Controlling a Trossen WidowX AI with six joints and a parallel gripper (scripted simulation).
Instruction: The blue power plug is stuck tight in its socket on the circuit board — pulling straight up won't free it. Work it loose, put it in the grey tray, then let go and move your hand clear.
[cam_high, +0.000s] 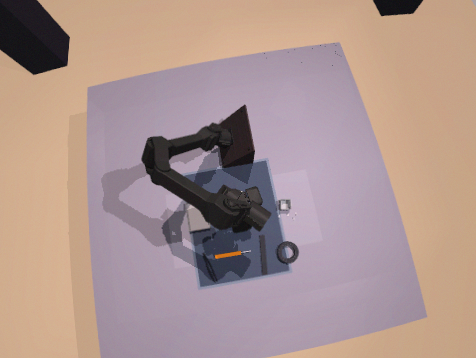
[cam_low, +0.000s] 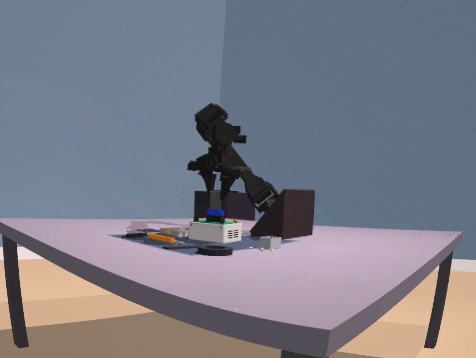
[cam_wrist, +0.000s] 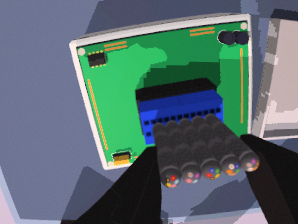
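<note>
Gripper (cam_low: 216, 191) (cam_wrist: 198, 149) pinching blue plug's (cam_low: 215, 212) (cam_wrist: 181, 107) grey cables (cam_low: 215, 200) (cam_wrist: 192, 145). Plug's below it, w/ green board (cam_wrist: 120, 82) under that.

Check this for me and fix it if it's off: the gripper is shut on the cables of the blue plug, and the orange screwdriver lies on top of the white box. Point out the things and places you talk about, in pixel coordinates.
The screwdriver (cam_high: 228, 254) (cam_low: 161, 238) is misplaced: the top view shows it lying on the dark blue mat (cam_high: 276, 235). The rest stands.
</note>
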